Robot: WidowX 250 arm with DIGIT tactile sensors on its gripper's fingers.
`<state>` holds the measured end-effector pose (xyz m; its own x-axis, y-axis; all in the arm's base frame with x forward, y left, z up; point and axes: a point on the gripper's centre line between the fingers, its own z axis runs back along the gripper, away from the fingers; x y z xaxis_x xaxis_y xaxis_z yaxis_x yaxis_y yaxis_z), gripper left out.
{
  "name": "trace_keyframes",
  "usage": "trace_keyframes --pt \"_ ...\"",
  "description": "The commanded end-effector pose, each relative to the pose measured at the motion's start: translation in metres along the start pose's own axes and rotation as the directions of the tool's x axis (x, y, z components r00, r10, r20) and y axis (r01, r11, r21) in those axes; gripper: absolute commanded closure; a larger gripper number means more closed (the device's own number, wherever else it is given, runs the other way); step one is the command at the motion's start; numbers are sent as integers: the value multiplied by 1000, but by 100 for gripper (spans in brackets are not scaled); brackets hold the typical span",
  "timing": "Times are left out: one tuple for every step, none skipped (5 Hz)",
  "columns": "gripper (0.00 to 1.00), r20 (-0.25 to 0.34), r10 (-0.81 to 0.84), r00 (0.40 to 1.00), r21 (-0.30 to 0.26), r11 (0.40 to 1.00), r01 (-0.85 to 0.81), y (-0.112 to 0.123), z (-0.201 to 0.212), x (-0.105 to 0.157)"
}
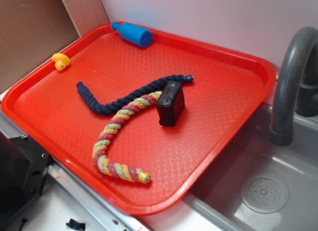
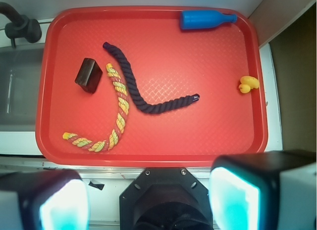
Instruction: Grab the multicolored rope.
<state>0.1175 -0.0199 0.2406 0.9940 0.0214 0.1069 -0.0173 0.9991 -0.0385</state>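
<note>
The multicolored rope (image 1: pixel 116 140) (image 2: pixel 118 111), thick with pink, yellow and green strands, lies curved on the red tray (image 1: pixel 218 141) (image 2: pixel 208 136). One end touches a black block (image 1: pixel 170 104) (image 2: pixel 89 75); the other end curls near the tray's front edge. My gripper (image 2: pixel 148 203) is open and empty, high above the tray's near rim, well clear of the rope. It does not show in the exterior view.
A thinner navy-blue rope (image 1: pixel 124 99) (image 2: pixel 143 94) lies beside the multicolored one, touching it near the block. A blue bottle (image 1: pixel 132 34) (image 2: pixel 204 19) lies at the tray's far edge. A yellow duck (image 1: pixel 60 61) (image 2: pixel 248 84) sits on the tray. A grey sink (image 1: pixel 263 191) and faucet (image 1: pixel 288 87) stand alongside.
</note>
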Motion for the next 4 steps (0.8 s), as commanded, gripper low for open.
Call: trace_keyframes --pt "0 115 166 979 11 986 -169 -8 -41 13" --pt "0 121 261 958 -6 965 -262 -10 -72 18" --pt "0 197 243 950 27 967 -253 -17 -111 24" --pt "0 124 224 967 -37 975 -221 -23 -156 28"
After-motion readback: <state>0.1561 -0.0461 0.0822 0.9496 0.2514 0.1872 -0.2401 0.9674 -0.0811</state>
